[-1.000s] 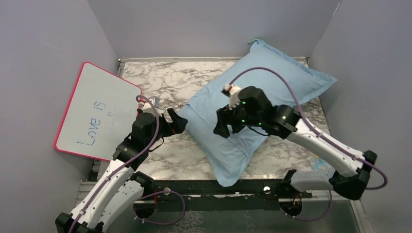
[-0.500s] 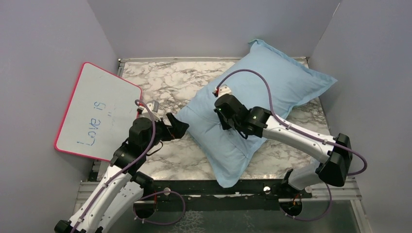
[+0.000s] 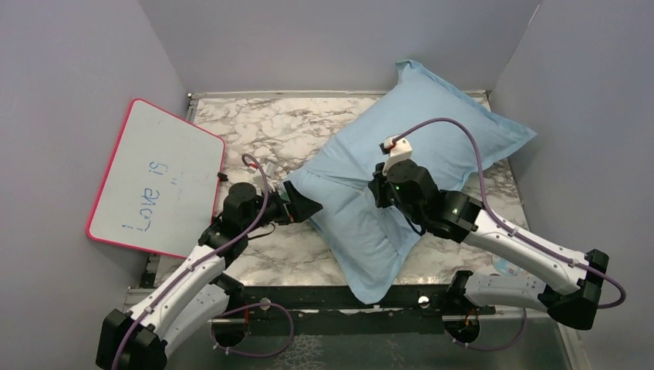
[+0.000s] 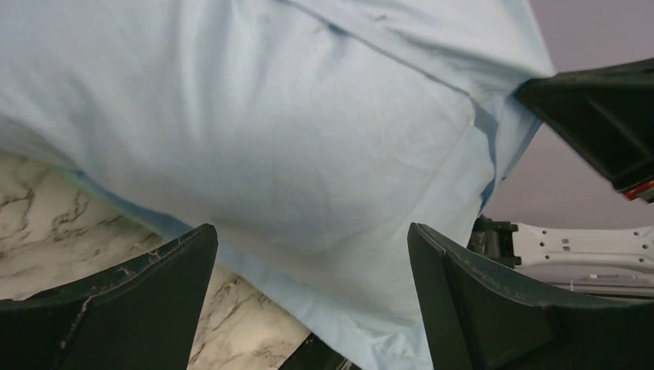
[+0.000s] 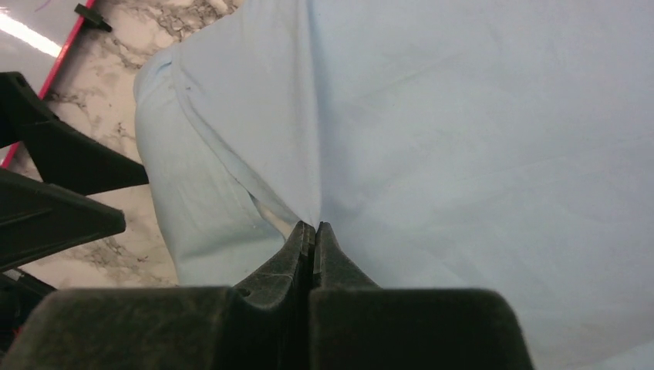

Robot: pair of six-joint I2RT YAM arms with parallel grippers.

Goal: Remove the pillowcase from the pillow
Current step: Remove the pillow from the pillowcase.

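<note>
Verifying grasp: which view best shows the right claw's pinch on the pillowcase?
Right wrist: right claw shut on a fold of the pillowcase. Top external can't see its tips; left wrist shows the pinch only at its right edge.

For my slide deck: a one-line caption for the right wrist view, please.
The right gripper pinches a fold of the light blue pillowcase; the open left gripper stands at its edge.

On my feed the light blue cloth pillowcase [image 3: 432,146] reads as thin, matt woven fabric, soft and creased, with a stitched seam. The grey-white marble-patterned worktop [image 3: 262,127] looks smooth with a faint sheen, and the pink-framed whiteboard [image 3: 158,173] has a slick, glossy face. The left gripper [image 4: 310,235] has black fingers [image 4: 478,308] of matt, slightly grainy plastic.
</note>
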